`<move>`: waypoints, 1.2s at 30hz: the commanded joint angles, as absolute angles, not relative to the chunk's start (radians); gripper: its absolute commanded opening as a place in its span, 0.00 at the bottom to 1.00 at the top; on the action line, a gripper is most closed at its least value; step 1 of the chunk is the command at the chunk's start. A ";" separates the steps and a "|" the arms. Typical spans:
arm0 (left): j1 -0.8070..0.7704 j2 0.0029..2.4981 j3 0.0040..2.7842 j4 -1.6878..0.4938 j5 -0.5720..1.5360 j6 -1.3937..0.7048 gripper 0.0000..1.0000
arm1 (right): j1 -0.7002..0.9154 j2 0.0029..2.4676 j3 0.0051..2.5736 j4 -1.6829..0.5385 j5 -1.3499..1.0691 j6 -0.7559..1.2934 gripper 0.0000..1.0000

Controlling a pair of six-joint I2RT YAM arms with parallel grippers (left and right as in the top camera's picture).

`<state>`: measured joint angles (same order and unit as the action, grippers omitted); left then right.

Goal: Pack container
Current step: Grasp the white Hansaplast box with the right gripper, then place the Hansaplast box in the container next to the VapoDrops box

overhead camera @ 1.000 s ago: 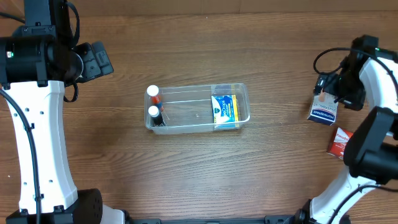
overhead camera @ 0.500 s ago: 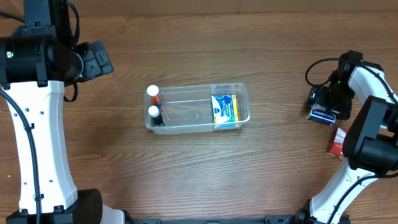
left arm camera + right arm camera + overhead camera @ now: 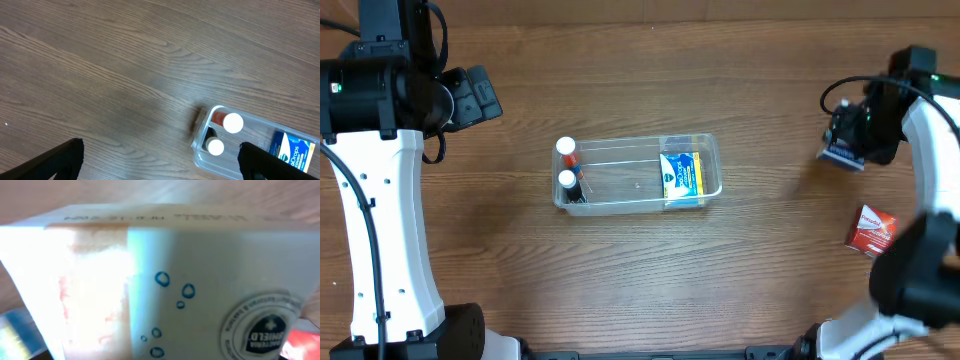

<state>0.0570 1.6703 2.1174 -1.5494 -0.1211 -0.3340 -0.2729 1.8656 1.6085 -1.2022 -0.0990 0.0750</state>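
The clear container [image 3: 640, 141] sits mid-table, holding two white-capped bottles [image 3: 566, 180] at its left end and a blue-and-yellow box [image 3: 681, 177] at its right end. Far to its right, my right gripper [image 3: 852, 140] is shut on a white-and-blue box [image 3: 841, 153], held off the wood. That box [image 3: 190, 280] fills the right wrist view and hides the fingers. My left gripper [image 3: 160, 167] hangs open and empty high over the table. Its view shows the container's left end [image 3: 200, 152] and the bottles [image 3: 233, 122].
A red box [image 3: 873, 231] lies on the table at the right edge, below the right gripper. Both white arm bases stand at the near left and near right corners.
The right gripper closed on the white-and-blue box and raised it from the table. The left arm has not moved.
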 commanded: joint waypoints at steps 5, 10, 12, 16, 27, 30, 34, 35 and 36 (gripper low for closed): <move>0.060 1.675 2.116 -1.548 -0.131 -0.337 1.00 | 0.212 1.565 1.654 -1.226 -0.123 0.178 0.71; 0.060 1.675 2.116 -1.548 -0.131 -0.337 1.00 | 0.513 1.604 1.649 -1.135 -0.037 0.317 0.72; 0.060 1.675 2.116 -1.548 -0.130 -0.337 1.00 | 0.586 1.646 1.649 -1.110 -0.035 0.352 0.73; 0.060 1.675 2.116 -1.548 -0.130 -0.337 1.00 | 0.660 1.771 1.649 -1.082 -0.035 0.368 0.72; 0.060 1.675 2.116 -1.552 -0.131 -0.337 1.00 | 0.684 2.026 1.649 -0.989 -0.035 0.368 0.73; 0.060 1.675 2.116 -1.552 -0.131 -0.337 1.00 | 0.684 2.050 1.649 -0.992 -0.035 0.368 0.79; 0.060 1.675 2.116 -1.552 -0.131 -0.337 1.00 | 0.684 2.053 1.649 -0.993 -0.035 0.368 0.90; 0.060 1.675 2.116 -1.552 -0.131 -0.337 1.00 | 0.684 2.053 1.649 -0.993 -0.035 0.368 0.90; 0.060 1.675 2.116 -1.552 -0.131 -0.337 1.00 | 0.684 2.053 1.649 -0.993 -0.035 0.368 0.90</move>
<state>0.0570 1.6703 2.1174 -1.5497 -0.1211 -0.3340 0.6811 2.0476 1.6417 -0.9955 -0.0444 0.3656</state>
